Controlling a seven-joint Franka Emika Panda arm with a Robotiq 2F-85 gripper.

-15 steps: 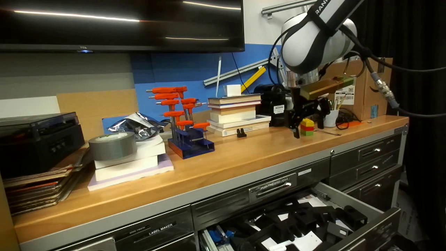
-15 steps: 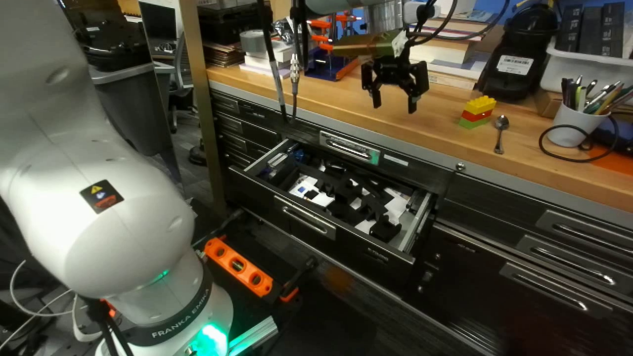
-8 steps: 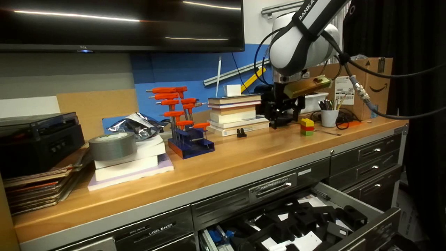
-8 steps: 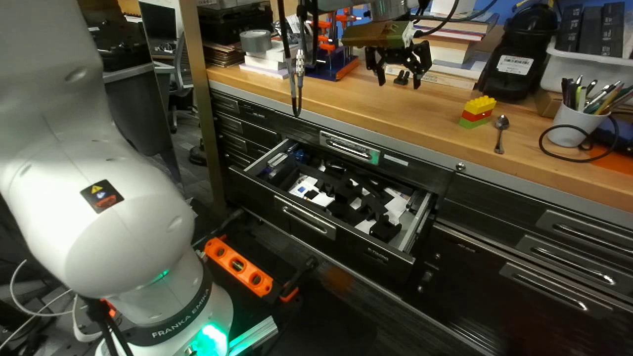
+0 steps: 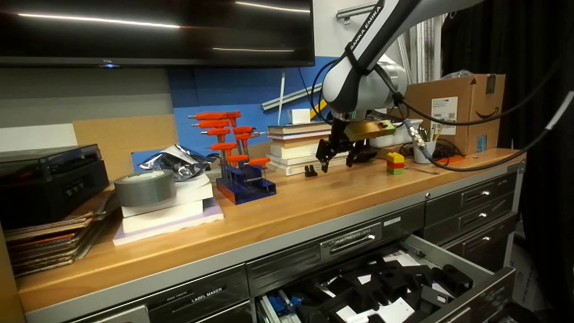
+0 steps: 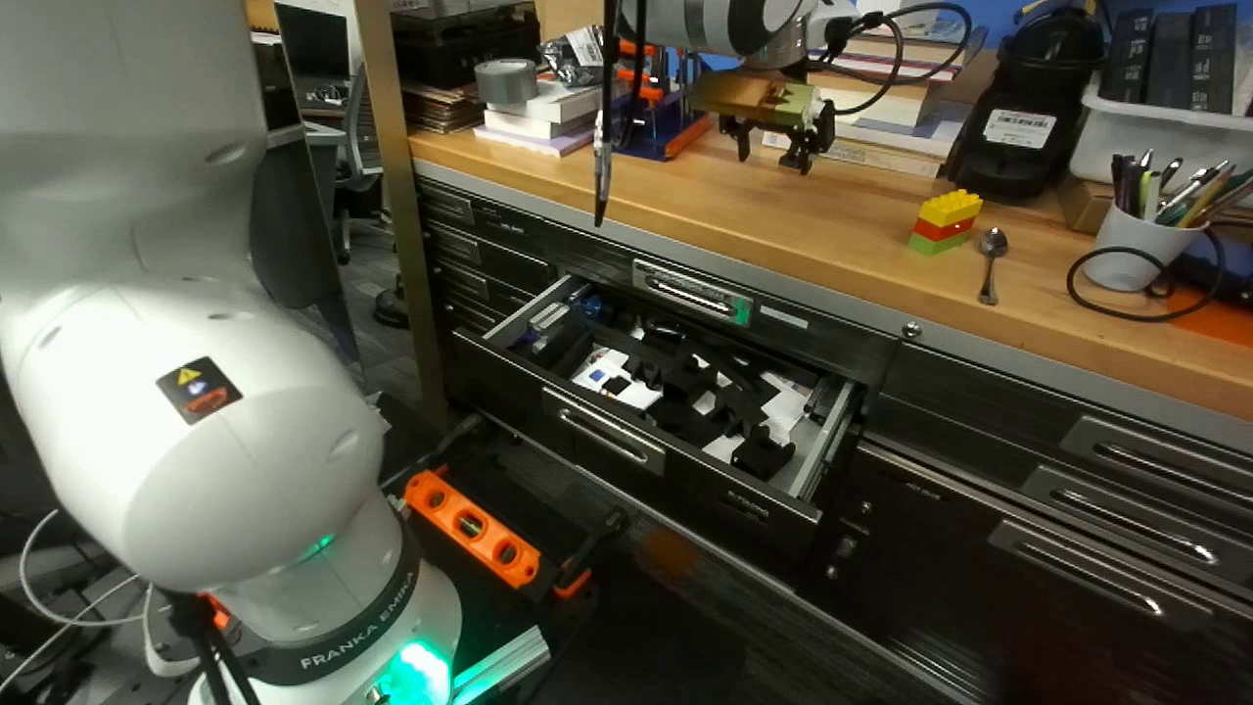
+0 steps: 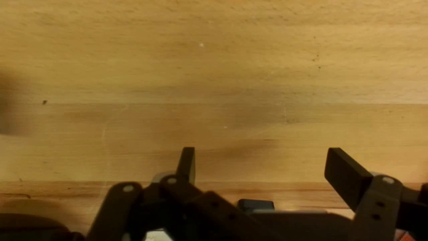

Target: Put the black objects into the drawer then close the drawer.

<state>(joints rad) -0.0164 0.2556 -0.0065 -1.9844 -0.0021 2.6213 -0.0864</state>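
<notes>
In an exterior view, the black objects (image 5: 310,171) stand on the workbench (image 5: 350,188), just beside the stack of books (image 5: 299,149). 2 upright knobs show; whether they form 1 piece or 2 cannot be told. The gripper (image 5: 337,167) is near, on the picture's right of them, jaws spread, nothing held. Below, the drawer (image 5: 491,291) is pulled out and contains black and white parts (image 5: 392,276). Step in hand, as judged: approach for the pick. Placing and closing are not yet done.

In an exterior view, the gripper (image 6: 773,162) hangs above the workbench, in front of the books. The black objects cannot be told apart from it here; contact cannot be judged. The drawer's pull rail (image 6: 607,438) faces outward.

In the wrist view, the fingers (image 7: 347,174) stand wide apart over wood. A small dark shape (image 7: 255,204) near the lower edge may be the black objects; unconfirmed. The next move likely calls for 3 actions: align 1 finger on each side of the objects, lower without striking the books, then grip.
</notes>
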